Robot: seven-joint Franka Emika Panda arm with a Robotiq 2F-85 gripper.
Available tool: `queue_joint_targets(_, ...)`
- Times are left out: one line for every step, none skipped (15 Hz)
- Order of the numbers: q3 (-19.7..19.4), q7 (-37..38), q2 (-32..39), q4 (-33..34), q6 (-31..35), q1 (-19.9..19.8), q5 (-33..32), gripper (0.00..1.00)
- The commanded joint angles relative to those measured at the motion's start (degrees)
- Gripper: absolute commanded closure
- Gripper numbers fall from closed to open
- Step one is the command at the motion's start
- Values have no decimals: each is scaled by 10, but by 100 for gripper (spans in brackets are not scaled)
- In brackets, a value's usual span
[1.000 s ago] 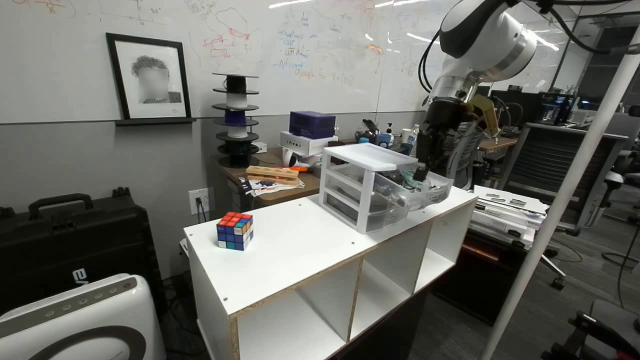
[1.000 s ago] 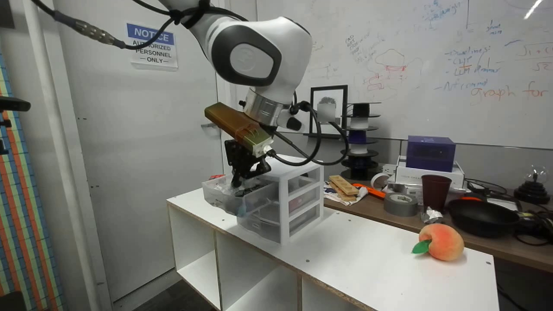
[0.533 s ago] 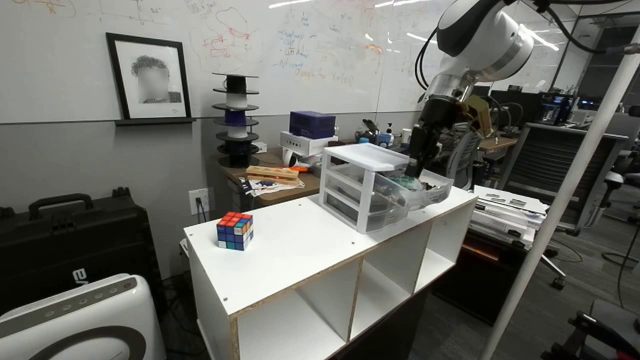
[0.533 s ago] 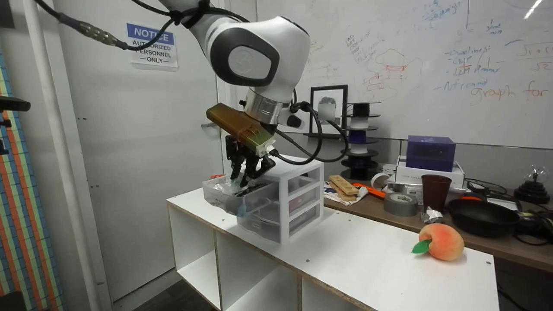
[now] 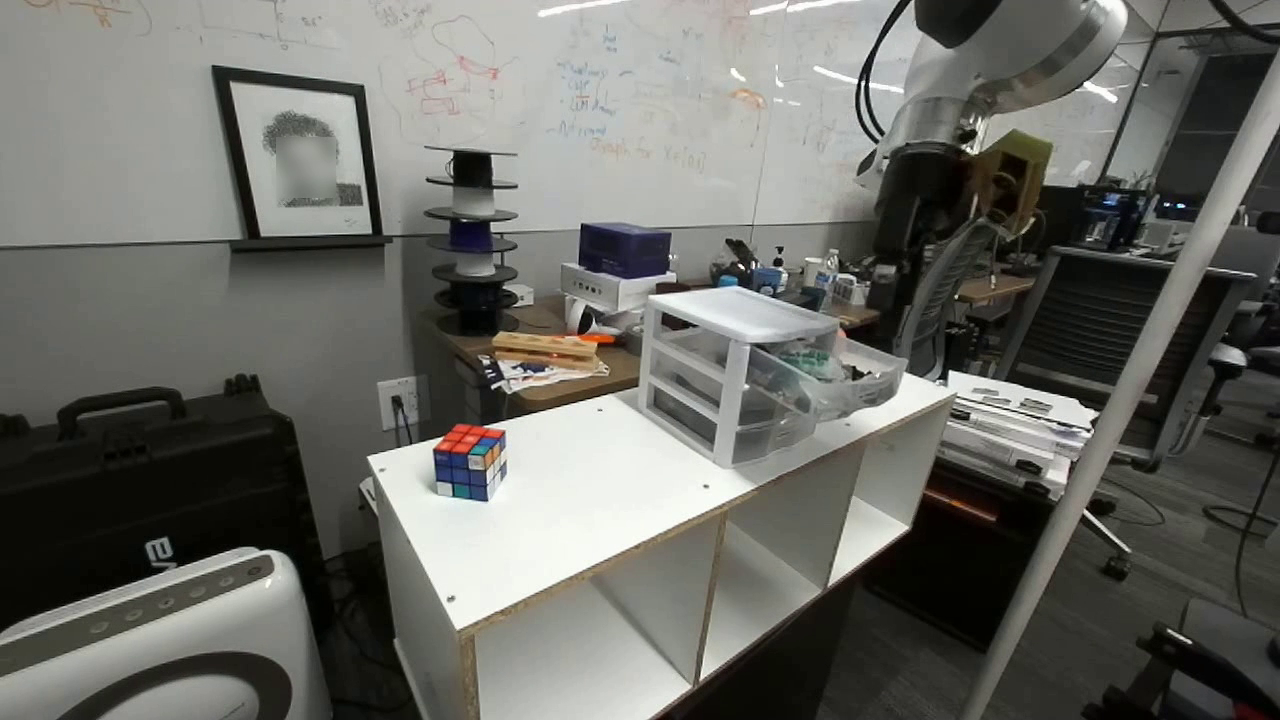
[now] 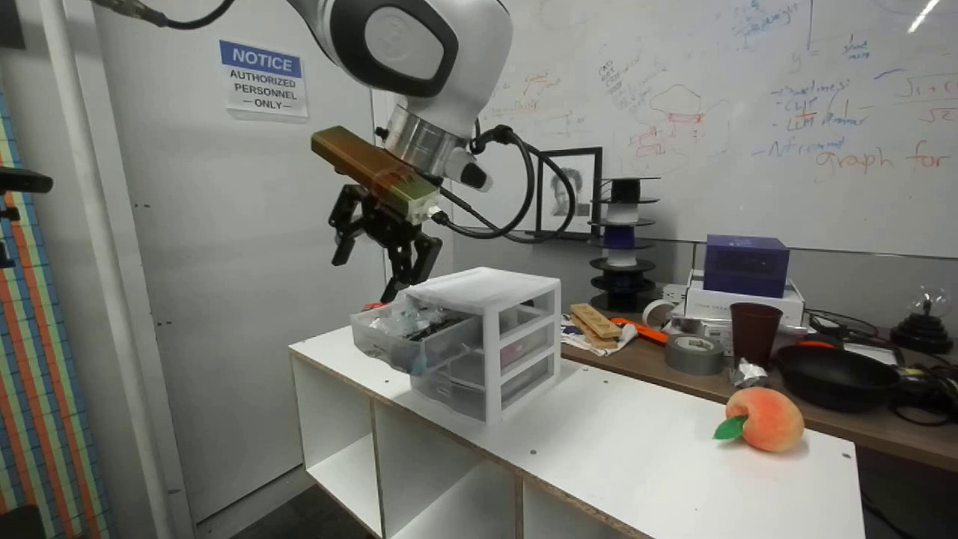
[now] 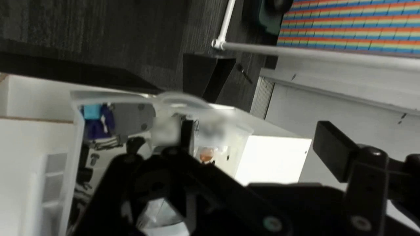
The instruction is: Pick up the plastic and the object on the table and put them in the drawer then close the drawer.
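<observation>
If judged by both exterior views, must log hand [image 6: 372, 269] as above drawer [image 6: 383, 349], out on the side away from chest [image 6: 490, 288]. Parted wide, with nothing visible between fingers [image 7: 333, 150]. Find plastic [image 6: 400, 320] inside the pulled-out drawer, lower than hand, beside small dark parts [image 6: 438, 326]. Find cube [image 5: 470, 462] and peach [image 6: 765, 419] on tabletop [image 5: 560, 540], apparently on the same side of chest; cannot tell which of these 2 to count as the task's object, or whether to seek it in the drawer.

Judge closing the drawer the likeliest next step, with plastic in place. Would turn on 1 relation: front wall [image 5: 868, 392] against hand. Lies below hand, facing away from chest, with slide axis running from that wall straight back into chest. Would call for dropping to wall height on its outer side, then pushing along that axis. Cannot tell whether beyond the wall or over the interior. In wrist view, can make out drawer interior behind 1 finger and not behind its opposite, so suspect an offset toward 1 side. Needs centring first: might skew drawer if pushed off-middle, might snag plastic under chest frame. With only 1 arm [image 6: 479, 82], no choice of a nearer hand.
</observation>
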Motion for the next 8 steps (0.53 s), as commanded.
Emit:
queue_joint_targets(-8,30,-70,-62,-27,14,-62,0)
queue_joint_targets(-9,45,-79,-75,-17,16,-84,0)
queue_joint_targets(-10,60,-85,-85,-12,17,-106,0)
queue_joint_targets(-11,79,-88,-95,-7,17,-130,0)
queue_joint_targets(-12,102,-88,-102,-3,18,-153,0)
queue_joint_targets(-12,119,-83,-107,10,18,-180,0)
queue_joint_targets(-13,131,-78,-113,28,18,-201,0)
queue_joint_targets(-13,145,-67,-116,41,18,-222,0)
